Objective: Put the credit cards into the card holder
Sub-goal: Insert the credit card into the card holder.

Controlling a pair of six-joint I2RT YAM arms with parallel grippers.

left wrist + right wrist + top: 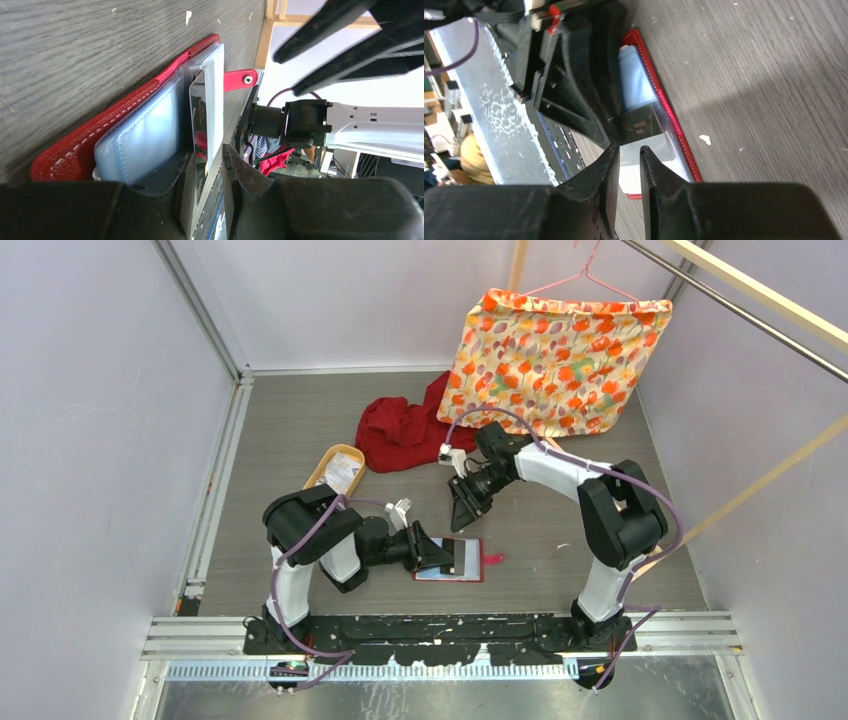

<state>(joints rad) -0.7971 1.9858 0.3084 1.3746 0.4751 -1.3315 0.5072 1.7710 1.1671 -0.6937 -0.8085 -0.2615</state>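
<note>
1. The card holder [472, 562] is laid open on the table [560, 530], just ahead of the arm bases. Its clear sleeves [150, 130] are turned up so that a pocket mouth can be reached.
2. A dark credit card [199, 130] has its near end between the part-open fingers of the left gripper [206, 156]. It lies flat against the sleeves, apparently so that its far end can be fed into a pocket.
3. Whether that far end is already inside a sleeve cannot be told.
4. The right gripper [629, 148] is held just above the holder, pointing down. Its fingers are only a narrow gap apart, and nothing is seen between them.
5. This pose is judged to be for pressing down or steadying a sleeve while the card is pushed.
6. Other cards [343, 472] are kept in the tan tray [322, 468], well apart to the left, so the task is judged unfinished.
</note>
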